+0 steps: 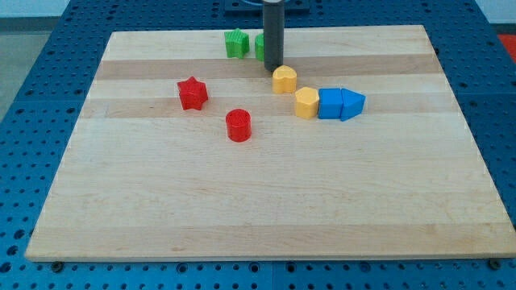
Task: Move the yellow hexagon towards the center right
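The yellow hexagon [306, 103] lies on the wooden board [266, 201], right of centre in the upper half, touching a blue cube [330, 104] on its right. A second yellow block [284, 80], rounded on top, sits just up and left of the hexagon. My tip [272, 68] is at the lower end of the dark rod, just up and left of this rounded yellow block and very close to it. The tip is apart from the hexagon.
A blue triangle-like block [352, 104] touches the blue cube's right side. A red star [193, 93] and a red cylinder [239, 126] lie left of centre. Two green blocks [235, 43] sit near the top edge, one [260, 46] partly hidden behind the rod.
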`<act>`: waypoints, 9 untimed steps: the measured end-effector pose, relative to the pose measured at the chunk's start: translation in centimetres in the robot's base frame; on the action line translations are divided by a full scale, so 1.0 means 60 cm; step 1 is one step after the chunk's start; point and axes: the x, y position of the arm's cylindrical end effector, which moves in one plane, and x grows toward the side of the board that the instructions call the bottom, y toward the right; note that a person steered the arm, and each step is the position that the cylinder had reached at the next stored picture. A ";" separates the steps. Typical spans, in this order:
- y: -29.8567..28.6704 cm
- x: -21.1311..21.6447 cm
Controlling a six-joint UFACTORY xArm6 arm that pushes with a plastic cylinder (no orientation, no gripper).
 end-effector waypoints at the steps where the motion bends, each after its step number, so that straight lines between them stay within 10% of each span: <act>1: 0.029 0.000; 9: 0.030 0.090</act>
